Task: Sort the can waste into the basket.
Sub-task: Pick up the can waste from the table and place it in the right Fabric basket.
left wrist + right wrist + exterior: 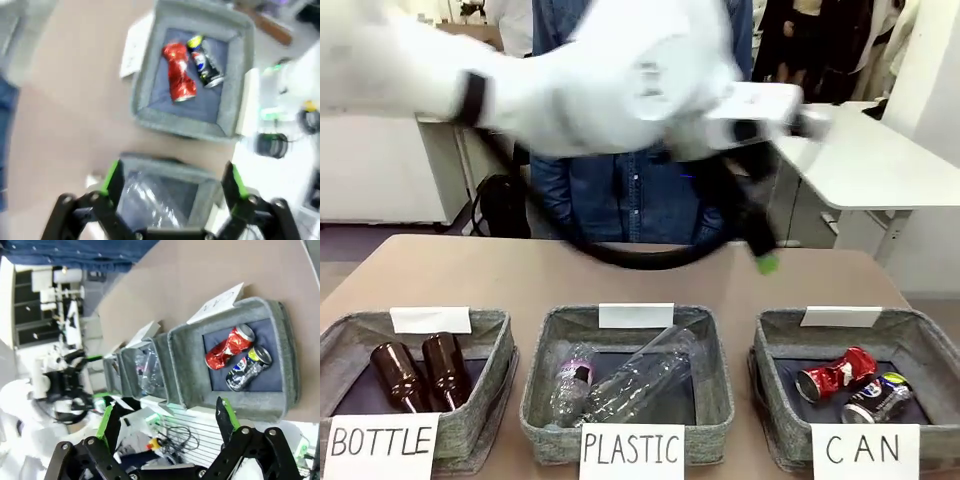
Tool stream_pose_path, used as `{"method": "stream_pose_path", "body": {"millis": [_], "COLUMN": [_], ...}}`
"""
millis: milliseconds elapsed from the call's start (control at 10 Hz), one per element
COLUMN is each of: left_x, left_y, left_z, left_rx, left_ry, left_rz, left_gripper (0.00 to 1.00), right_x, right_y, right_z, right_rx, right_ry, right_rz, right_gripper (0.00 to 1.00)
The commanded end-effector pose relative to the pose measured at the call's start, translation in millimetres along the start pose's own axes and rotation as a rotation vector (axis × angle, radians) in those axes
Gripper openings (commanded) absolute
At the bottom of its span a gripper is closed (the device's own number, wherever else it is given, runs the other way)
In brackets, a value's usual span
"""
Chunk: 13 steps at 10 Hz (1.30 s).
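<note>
Grey woven "CAN" basket (pixel 782 345), lower right: holds crushed red can (pixel 835 373) and dark blue can (pixel 877 396). Both grippers (pixel 172 182) (pixel 167 421) wide open, empty. Little risk of snagging basket rim on retreat.

A shiny red can (pixel 835 374) and a dark blue can (pixel 876 397) with a red-white-blue logo lie in the grey basket (pixel 775 345) with white "CAN" sign.

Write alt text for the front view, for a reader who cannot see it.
Two crushed cans, a red can and a dark blue can, lie side by side in the grey basket signed "CAN" at the right of three baskets on a brown table. The "PLASTIC" basket holds clear bottles, the "BOTTLE" basket brown ones. A blurred white arm crosses above.
</note>
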State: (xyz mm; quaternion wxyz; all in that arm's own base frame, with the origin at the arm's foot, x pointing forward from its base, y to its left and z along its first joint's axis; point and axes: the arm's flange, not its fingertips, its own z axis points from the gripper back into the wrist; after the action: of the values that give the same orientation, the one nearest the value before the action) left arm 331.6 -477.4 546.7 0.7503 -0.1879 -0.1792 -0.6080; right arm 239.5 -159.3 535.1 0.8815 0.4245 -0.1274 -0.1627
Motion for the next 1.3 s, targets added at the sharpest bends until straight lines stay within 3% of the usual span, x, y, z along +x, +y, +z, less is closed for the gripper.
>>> {"method": "stream_pose_path", "body": {"millis": [0, 300, 400, 500, 700, 800, 900, 1000, 1100, 1200], "left_x": [-86.2, -185.5, -221.2, -253.5, -323.1, -365.3, -400.3, -423.8, -368.3, -368.3], "left_y": [1.7, 65.6, 74.2, 77.5, 67.9, 52.5, 41.8, 34.4, 63.8, 63.8], "left_z": [52.1, 109.6, 120.1, 129.7, 145.9, 148.5, 145.4, 139.2, 152.4, 152.4], "left_rx": [0.013, -0.183, -0.231, -0.304, -0.437, -0.450, -0.432, -0.437, -0.454, -0.454], "left_ry": [-0.063, -0.107, -0.104, -0.163, -0.423, -0.610, -0.709, -0.764, -0.568, -0.568], "left_rz": [0.119, 0.491, 0.579, 0.635, 0.698, 0.669, 0.740, 0.754, 0.733, 0.733], "left_gripper": [1.00, 1.00, 1.00, 1.00, 1.00, 1.00, 1.00, 1.00, 1.00, 1.00], "right_x": [12.6, 5.0, 0.1, -5.3, -11.0, -7.8, 0.2, 9.3, -14.6, -14.6], "right_y": [26.7, 67.6, 80.6, 91.8, 112.7, 120.6, 122.8, 121.6, 122.9, 122.9], "right_z": [-44.7, -149.0, -184.1, -209.8, -243.2, -247.6, -247.1, -246.5, -250.0, -250.0], "right_rx": [-0.038, -0.010, 0.016, 0.056, 0.237, 0.363, 0.448, 0.465, 0.327, 0.327], "right_ry": [0.027, 0.198, 0.256, 0.292, 0.338, 0.383, 0.453, 0.403, 0.410, 0.410], "right_rz": [0.052, 0.187, 0.205, 0.209, 0.142, 0.059, -0.034, -0.058, 0.051, 0.051], "right_gripper": [1.00, 1.00, 1.00, 1.00, 1.00, 1.00, 1.00, 1.00, 1.00, 1.00]}}
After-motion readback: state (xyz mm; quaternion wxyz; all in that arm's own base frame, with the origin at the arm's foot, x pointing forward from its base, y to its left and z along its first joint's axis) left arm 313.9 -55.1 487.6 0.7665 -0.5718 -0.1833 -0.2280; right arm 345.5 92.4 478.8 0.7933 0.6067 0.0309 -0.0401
